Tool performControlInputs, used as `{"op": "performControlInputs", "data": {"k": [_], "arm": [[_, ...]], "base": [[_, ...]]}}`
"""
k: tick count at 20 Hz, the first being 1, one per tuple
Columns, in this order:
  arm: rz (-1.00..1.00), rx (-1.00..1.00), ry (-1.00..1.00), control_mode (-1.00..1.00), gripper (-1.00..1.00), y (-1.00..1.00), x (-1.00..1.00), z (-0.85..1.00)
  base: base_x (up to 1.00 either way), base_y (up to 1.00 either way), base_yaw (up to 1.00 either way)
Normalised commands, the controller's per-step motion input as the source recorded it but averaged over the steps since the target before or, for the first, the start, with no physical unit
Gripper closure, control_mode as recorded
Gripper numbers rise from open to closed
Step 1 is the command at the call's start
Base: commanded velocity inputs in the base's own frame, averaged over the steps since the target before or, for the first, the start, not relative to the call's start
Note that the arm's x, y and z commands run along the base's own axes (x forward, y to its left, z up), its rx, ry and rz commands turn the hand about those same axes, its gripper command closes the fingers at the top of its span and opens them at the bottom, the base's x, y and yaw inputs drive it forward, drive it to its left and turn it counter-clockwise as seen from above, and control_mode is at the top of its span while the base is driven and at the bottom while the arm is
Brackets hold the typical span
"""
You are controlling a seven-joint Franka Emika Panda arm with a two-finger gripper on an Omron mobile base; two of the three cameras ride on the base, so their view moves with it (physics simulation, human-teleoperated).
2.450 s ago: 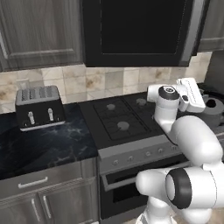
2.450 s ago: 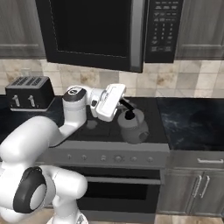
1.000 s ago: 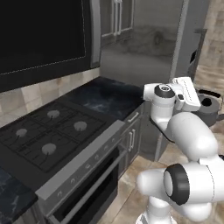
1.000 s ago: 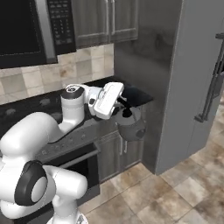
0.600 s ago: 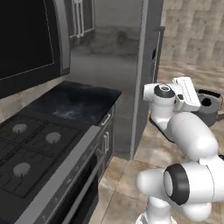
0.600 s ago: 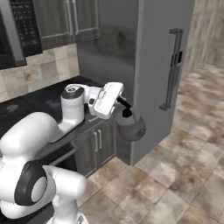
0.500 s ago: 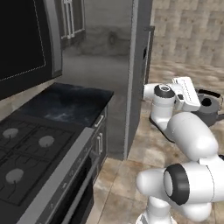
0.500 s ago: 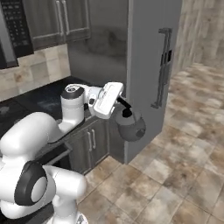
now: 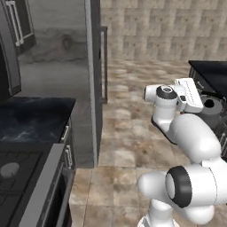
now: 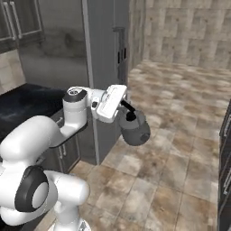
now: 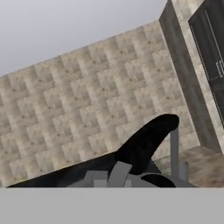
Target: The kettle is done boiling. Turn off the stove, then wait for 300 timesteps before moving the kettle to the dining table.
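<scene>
The small grey kettle (image 10: 135, 129) hangs in the air over the tiled floor, off to the right of the counter. My gripper (image 10: 125, 107) is shut on its thin black arched handle (image 11: 148, 138), which crosses the hand view. In the left base view the kettle (image 9: 213, 109) sits just right of my gripper (image 9: 203, 98), close to the black top of the dining table (image 9: 209, 71) at the right edge. The stove (image 9: 17, 177) lies at the lower left, one grey burner cap showing.
A black marble counter (image 9: 33, 119) adjoins the stove. A tall grey fridge (image 10: 101, 49) stands just beyond it, close behind the arm. Open tiled floor (image 10: 180, 149) spreads to the right. A dark panelled unit (image 10: 225, 162) rises at the right edge.
The whole picture has swung away from the stove toward the fridge and open floor, so the base has moved. The kettle stays held in the same place before the arm.
</scene>
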Motion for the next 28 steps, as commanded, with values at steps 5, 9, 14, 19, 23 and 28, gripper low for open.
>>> {"op": "performControlInputs", "data": {"k": [5,9,14,19,23,28], "arm": [[0.0,0.0,0.0,1.0,1.0,0.0,0.0,0.0],[0.0,0.0,0.0,1.0,1.0,0.0,0.0,0.0],[0.0,0.0,0.0,1.0,1.0,0.0,0.0,0.0],[0.0,0.0,0.0,1.0,1.0,0.0,0.0,0.0],[0.0,0.0,0.0,1.0,1.0,0.0,0.0,0.0],[0.0,0.0,0.0,1.0,1.0,0.0,0.0,0.0]], "base": [[0.0,-0.2,-0.49],[0.0,-0.24,-0.48],[-0.02,-0.24,-0.45],[-0.18,-0.26,-0.38],[-0.13,-0.34,-0.3],[0.0,-0.43,-0.22]]}}
